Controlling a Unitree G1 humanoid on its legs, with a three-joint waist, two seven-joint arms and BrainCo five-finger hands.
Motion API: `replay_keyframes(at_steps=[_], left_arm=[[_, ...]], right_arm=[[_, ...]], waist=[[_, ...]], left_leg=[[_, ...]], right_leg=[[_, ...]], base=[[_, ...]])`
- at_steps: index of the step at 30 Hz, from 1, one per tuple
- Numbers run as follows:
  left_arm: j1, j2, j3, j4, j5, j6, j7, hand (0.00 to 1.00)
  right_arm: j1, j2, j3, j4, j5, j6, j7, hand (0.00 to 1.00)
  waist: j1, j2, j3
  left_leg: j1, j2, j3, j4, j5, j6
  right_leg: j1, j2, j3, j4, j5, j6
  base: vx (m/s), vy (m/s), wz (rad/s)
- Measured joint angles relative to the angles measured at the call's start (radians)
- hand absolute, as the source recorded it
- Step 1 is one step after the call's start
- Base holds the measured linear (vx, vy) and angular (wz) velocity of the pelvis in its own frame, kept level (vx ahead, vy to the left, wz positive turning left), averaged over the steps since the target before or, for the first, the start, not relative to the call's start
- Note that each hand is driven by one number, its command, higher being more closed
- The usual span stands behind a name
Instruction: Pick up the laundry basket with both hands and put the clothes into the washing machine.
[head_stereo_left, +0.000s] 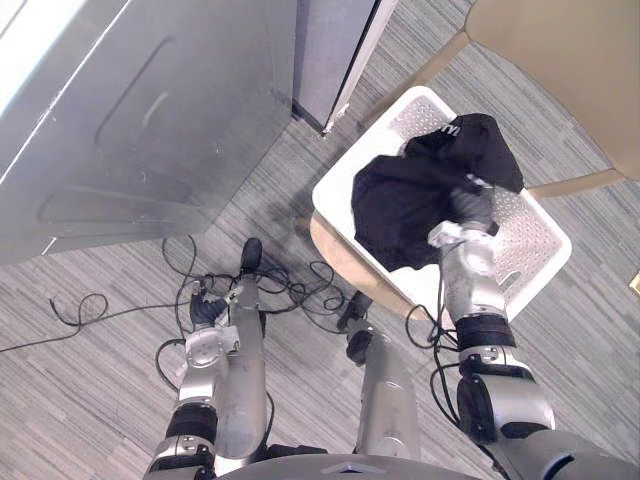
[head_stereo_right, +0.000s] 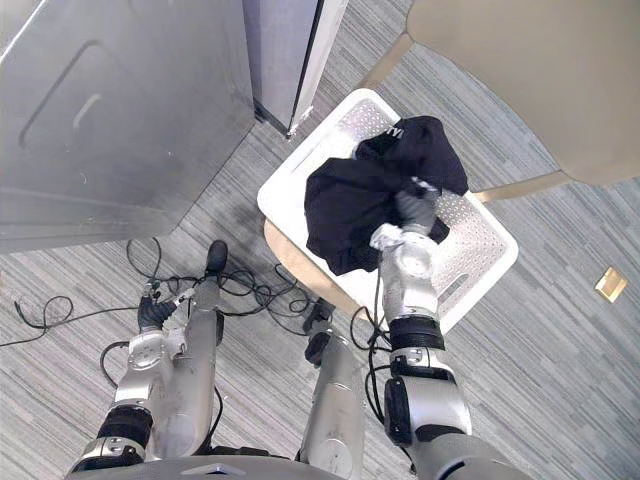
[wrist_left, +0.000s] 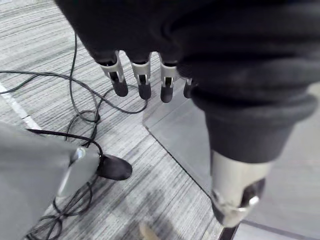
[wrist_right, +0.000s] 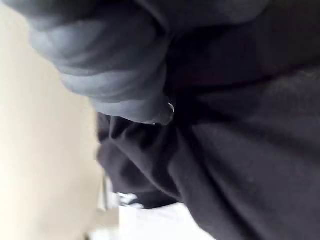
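Observation:
A white perforated laundry basket (head_stereo_left: 335, 200) rests on a light wooden stool (head_stereo_left: 345, 262). A heap of black clothes (head_stereo_left: 405, 200) lies across its middle. My right hand (head_stereo_left: 472, 207) reaches into the basket from the near side and is pressed into the black clothes (wrist_right: 240, 150), which hide its fingers. My left hand (head_stereo_left: 207, 310) hangs low on the left, beside my leg and well away from the basket. Its fingers (wrist_left: 141, 80) are straight and hold nothing.
A large grey metal machine (head_stereo_left: 120, 120) stands at the upper left, with a narrow grey panel (head_stereo_left: 335, 50) beside it. A beige chair back (head_stereo_left: 570, 70) overhangs the far right, just behind the basket. Striped grey floor lies between machine and stool.

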Motion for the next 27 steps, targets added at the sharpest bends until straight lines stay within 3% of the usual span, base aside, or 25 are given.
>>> replay_keyframes(at_steps=[5, 10, 16, 21, 27], left_arm=[[0.001, -0.015, 0.025, 0.006, -0.034, 0.006, 0.002, 0.0], [0.016, -0.026, 0.025, 0.011, -0.059, 0.008, 0.0, 0.0], [0.055, -0.023, 0.029, 0.056, -0.069, 0.011, -0.004, 0.0], [0.063, -0.023, 0.085, 0.121, -0.076, 0.021, -0.012, 0.0], [0.086, 0.008, 0.103, 0.207, -0.071, 0.033, -0.048, 0.0]], right_arm=[[-0.021, 0.047, -0.045, -0.15, 0.202, -0.106, -0.029, 1.0], [-0.017, 0.122, -0.018, -0.25, 0.348, -0.164, -0.028, 1.0], [0.057, 0.178, 0.064, -0.332, 0.397, -0.175, -0.014, 1.0], [0.139, 0.251, 0.17, -0.371, 0.416, -0.177, 0.027, 1.0], [0.251, 0.3, 0.212, -0.482, 0.429, -0.172, 0.082, 1.0]], waist=[[-0.004, 0.014, 0.011], [-0.003, 0.024, 0.022], [-0.007, 0.024, 0.027], [-0.023, 0.024, 0.028], [-0.038, 0.024, 0.012]], left_leg=[[0.015, -0.002, 0.0, 0.018, -0.009, 0.002], [0.068, -0.002, -0.004, 0.015, -0.02, -0.006], [0.15, -0.014, -0.008, 0.015, -0.032, -0.001], [0.25, -0.028, -0.004, 0.037, -0.068, 0.002], [0.384, -0.039, 0.0, 0.0, -0.086, 0.007]], right_leg=[[0.018, -0.004, 0.002, 0.012, -0.008, -0.001], [0.065, -0.012, -0.009, 0.036, -0.039, -0.003], [0.137, -0.033, -0.014, 0.078, -0.081, 0.003], [0.244, -0.051, -0.019, 0.096, -0.119, 0.013], [0.379, -0.059, -0.03, 0.064, -0.139, 0.027]], base=[[0.01, -0.055, 0.01], [0.0, -0.066, 0.08], [0.03, -0.07, 0.11], [0.06, -0.053, 0.07], [0.04, -0.012, 0.04]])
